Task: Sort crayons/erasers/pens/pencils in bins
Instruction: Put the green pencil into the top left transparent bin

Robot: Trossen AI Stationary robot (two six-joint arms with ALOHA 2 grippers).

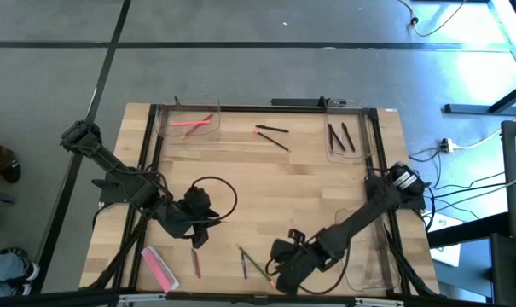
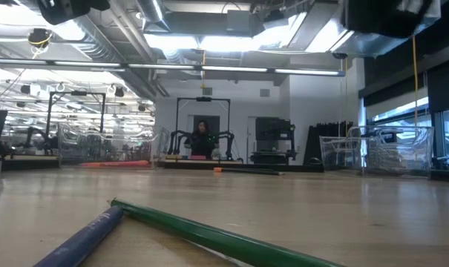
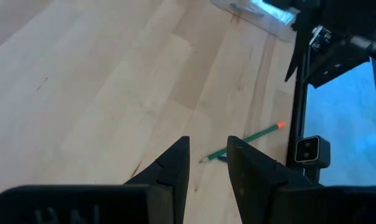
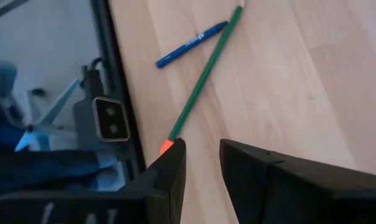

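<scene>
The right gripper [image 4: 201,163] is held slightly open and empty just beside the green pencil [image 4: 203,76]'s orange tip. A blue crayon [image 4: 191,44] lies touching it. The left gripper [image 3: 207,163], narrowly parted, holds nothing.

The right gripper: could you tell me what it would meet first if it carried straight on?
Probably the green pencil: its orange tip lies just ahead of the right gripper, whose jaws stand slightly apart. Depth is uncertain.

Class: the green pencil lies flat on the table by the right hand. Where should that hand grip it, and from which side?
Grip the green pencil mid-shaft, from above, fingers straddling it crosswise. It lies flat and thin, and its far tip meets the blue crayon, so stay clear of that end. The right hand hangs open by the orange tip.
</scene>
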